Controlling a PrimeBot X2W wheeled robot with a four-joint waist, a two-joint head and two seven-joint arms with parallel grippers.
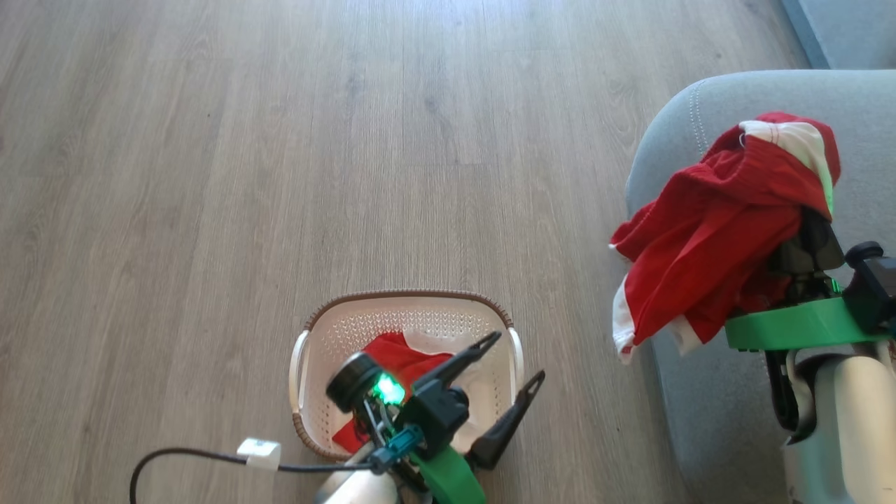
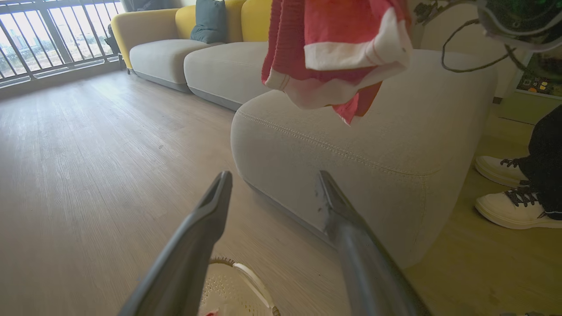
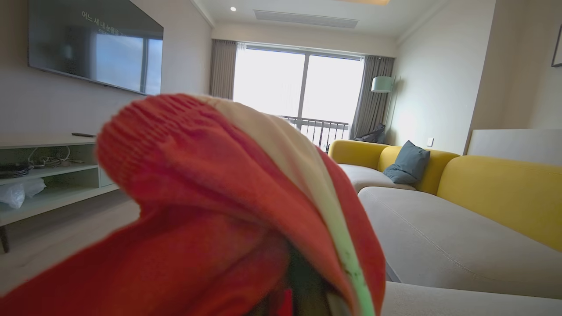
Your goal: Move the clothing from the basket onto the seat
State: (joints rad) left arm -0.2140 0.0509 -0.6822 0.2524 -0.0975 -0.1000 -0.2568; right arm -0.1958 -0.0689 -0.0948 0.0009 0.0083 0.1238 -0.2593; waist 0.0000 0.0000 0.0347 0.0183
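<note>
- The red garment (image 1: 707,231) hangs draped over the right gripper (image 1: 808,241), whose fingers are pressed together under the cloth, above the grey seat's (image 1: 672,140) rounded edge. Released here, it could slide onto the wooden floor (image 1: 280,140).
- The hooding cloth may snag the fingers on release.
- Another red garment (image 1: 399,360) lies in the basket (image 1: 406,294). The left gripper (image 1: 518,357) hangs above it, fingers spread.

red fabric garment with white trim (image 1: 714,231): bunched, hanging above seat's rounded edge | second red garment (image 1: 400,358): crumpled inside basket | cream perforated plastic basket with brown braided rim (image 1: 420,320): upright on floor | grey upholstered seat (image 1: 665,133): right of basket, apart
</note>
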